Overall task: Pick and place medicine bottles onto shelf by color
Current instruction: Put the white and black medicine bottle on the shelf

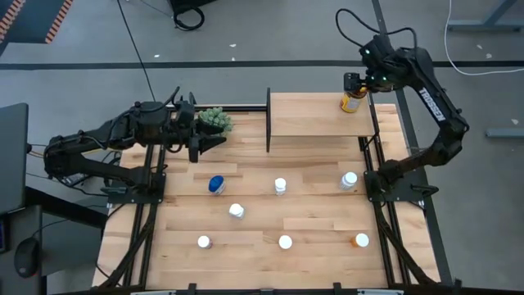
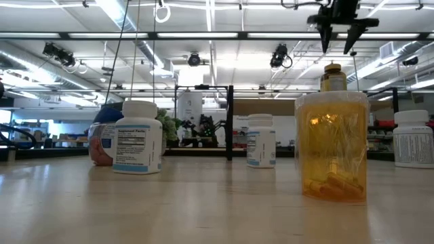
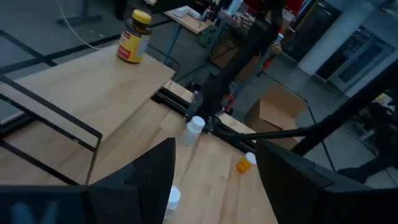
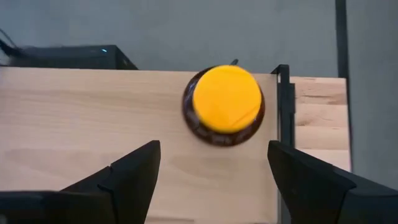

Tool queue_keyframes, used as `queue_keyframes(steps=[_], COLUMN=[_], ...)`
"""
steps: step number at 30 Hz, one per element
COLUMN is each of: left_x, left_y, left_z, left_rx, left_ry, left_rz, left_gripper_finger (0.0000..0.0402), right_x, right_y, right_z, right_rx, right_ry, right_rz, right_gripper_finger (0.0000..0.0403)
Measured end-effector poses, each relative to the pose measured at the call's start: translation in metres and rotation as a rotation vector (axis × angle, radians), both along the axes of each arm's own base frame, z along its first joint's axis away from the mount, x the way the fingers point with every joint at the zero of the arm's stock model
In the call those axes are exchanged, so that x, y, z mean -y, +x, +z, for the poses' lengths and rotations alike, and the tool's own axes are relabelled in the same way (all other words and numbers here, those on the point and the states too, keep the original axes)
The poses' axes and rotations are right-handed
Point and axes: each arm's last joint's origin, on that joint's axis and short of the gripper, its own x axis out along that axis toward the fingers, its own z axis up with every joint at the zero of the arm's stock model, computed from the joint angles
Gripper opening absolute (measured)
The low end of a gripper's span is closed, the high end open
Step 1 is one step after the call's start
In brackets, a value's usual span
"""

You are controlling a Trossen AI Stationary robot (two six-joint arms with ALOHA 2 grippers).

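The amber bottle with the yellow cap [image 1: 351, 102] stands upright on its base at the far right corner of the light wood shelf [image 1: 315, 119]. My right gripper [image 2: 340, 42] hangs open just above the cap [image 4: 227, 99], its fingers pointing down and clear of the bottle [image 2: 332, 76]. My left gripper [image 1: 211, 142] is open and empty beside the green plant [image 1: 215, 120], left of the shelf. A blue bottle [image 1: 216, 184], several white bottles [image 1: 280, 186] and an orange bottle [image 1: 361, 240] stand on the slatted tabletop.
The shelf's black upright divider [image 1: 268, 120] stands at its left end. In the low view the orange bottle [image 2: 333, 146] and a white bottle [image 2: 139, 135] stand close to the camera. Bare shelf top lies left of the amber bottle [image 4: 87, 118].
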Motion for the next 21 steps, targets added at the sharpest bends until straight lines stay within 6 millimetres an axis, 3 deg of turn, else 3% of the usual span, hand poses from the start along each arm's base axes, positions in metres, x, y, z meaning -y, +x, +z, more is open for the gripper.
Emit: queue_keyframes(steps=[8, 21], left_x=[-0.005, -0.006], left_y=[-0.001, -0.001], left_z=[0.0, 0.0], left_rx=[0.001, 0.005], left_ry=[-0.006, -0.005], left_rz=[0.027, 0.031], left_gripper_finger=[0.0229, 0.0229], right_x=[-0.045, -0.108], right_y=[0.0, 0.042], right_z=[0.016, 0.008], right_rx=[0.14, 0.194], right_ry=[-0.044, 0.099], right_rz=[0.031, 0.291], right_gripper_finger=[0.0306, 0.0305])
